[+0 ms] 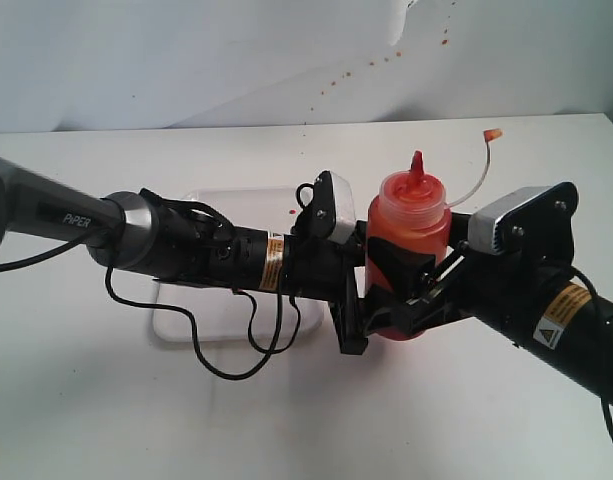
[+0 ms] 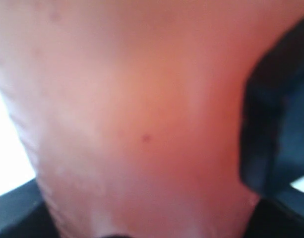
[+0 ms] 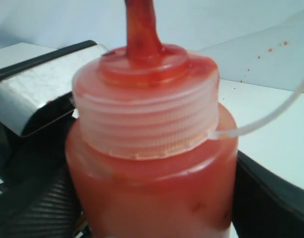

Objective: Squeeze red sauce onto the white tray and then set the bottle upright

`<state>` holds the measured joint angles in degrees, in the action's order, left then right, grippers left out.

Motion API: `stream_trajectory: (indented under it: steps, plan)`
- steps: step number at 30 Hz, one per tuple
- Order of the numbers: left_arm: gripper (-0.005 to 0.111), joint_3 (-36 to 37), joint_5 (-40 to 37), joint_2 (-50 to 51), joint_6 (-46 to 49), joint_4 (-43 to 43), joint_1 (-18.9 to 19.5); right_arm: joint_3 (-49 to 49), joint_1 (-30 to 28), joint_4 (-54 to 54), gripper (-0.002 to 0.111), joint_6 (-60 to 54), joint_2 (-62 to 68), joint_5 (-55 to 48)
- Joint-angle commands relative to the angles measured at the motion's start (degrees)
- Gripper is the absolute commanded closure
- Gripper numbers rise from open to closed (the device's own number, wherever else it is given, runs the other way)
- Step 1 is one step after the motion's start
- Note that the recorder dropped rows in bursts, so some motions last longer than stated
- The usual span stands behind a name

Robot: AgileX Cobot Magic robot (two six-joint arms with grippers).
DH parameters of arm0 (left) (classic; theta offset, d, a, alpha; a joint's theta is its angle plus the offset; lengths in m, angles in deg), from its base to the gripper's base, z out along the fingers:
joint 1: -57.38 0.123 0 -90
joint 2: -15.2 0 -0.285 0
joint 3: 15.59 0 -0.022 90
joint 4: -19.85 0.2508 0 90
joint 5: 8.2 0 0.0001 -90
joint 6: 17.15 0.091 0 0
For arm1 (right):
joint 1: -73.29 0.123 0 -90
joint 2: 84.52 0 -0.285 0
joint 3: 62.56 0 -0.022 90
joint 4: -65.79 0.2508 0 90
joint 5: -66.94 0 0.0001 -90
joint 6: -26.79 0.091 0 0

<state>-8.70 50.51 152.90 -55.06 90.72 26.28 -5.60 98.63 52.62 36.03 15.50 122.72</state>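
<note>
The bottle (image 1: 410, 214) is held upright above the table, red nozzle up, with its clear cap strap (image 1: 473, 183) arching to the right. From the left, my left gripper (image 1: 364, 292) is shut on its lower body; in the left wrist view the blurred bottle (image 2: 142, 114) fills the frame beside one dark finger (image 2: 275, 139). My right gripper (image 1: 418, 290) comes from the right and is shut on the same bottle (image 3: 152, 173), black fingers (image 3: 271, 198) on either side. The white tray (image 1: 186, 325) lies left of the bottle, mostly under the left arm. A small blob of red sauce (image 1: 289, 211) sits on it.
Small red splashes (image 1: 336, 80) dot the white back wall. A black cable (image 1: 236, 360) loops down from the left arm over the tray's front edge. The white table (image 1: 316, 430) stretches in front of both arms.
</note>
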Motion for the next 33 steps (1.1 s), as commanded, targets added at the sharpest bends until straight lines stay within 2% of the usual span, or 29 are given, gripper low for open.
stream_trajectory:
  steps: [1,3,5,10,16,20,23,26,30,33]
  plan:
    - [0.042,-0.6,2.5,-0.5,0.7,-1.3,-0.3,-0.3,-0.1,1.0,0.108,0.2,0.1,-1.2]
    - [0.018,-0.6,2.3,-0.5,0.5,-1.3,-0.3,-0.3,-0.1,2.4,0.108,0.1,0.1,-1.2]
    - [0.003,-0.6,2.3,-0.5,0.5,-1.3,-0.3,-0.3,-0.1,3.8,0.108,0.1,0.1,-1.1]
    - [0.002,-0.6,2.3,-0.5,0.5,0.5,-0.2,-0.3,-0.2,6.4,0.108,-0.2,0.1,-1.1]
    - [0.002,-0.5,2.3,-2.1,-3.1,1.7,2.8,-0.2,-0.2,6.2,0.108,-4.5,0.1,-3.0]
    - [0.002,-0.5,3.0,-4.9,-6.1,3.7,7.0,2.1,-0.2,4.0,0.108,-6.0,0.1,-0.7]
    - [0.002,-0.5,3.0,-7.9,-8.1,9.3,11.2,5.1,-0.2,3.7,0.108,-7.9,0.1,3.2]
    - [0.002,-0.5,3.5,-10.7,-15.2,13.3,16.0,7.0,-0.2,3.6,0.108,-7.9,0.1,3.2]
    - [0.002,-0.5,7.9,-12.3,-21.7,16.1,20.8,7.1,-0.2,3.6,0.108,-8.7,0.1,3.3]
    - [0.002,-0.5,11.3,-12.8,-27.5,18.6,25.8,7.1,-0.2,3.7,0.108,-9.8,0.1,2.6]
